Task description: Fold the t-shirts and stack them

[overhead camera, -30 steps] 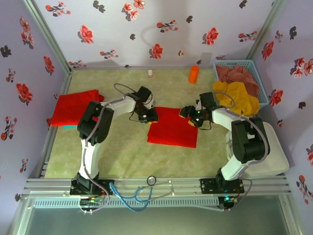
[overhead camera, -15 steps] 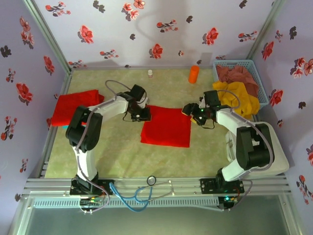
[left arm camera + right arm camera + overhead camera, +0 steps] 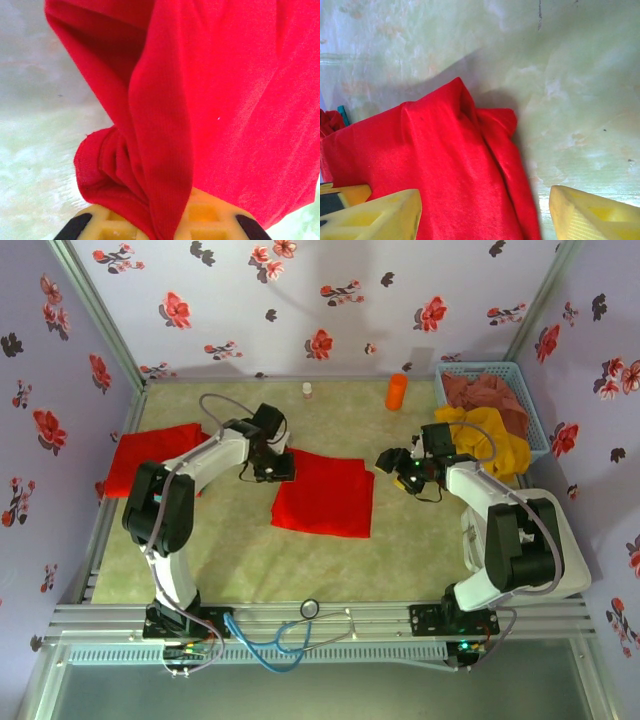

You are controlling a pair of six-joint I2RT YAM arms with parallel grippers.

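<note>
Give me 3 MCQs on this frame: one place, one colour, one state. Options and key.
1. The blue basket sits at the: A) far right corner B) far left corner C) near edge.
2. The draped cloth on the basket's near side is: A) yellow B) green C) white.
3. The left end effector is: A) open in the air B) shut on the centre t-shirt C) inside the basket.
Key: 1 A, it stands at the back by the right wall. 2 A, yellow folds hang out. 3 B, the left wrist view shows red cloth pinched in it.
</note>
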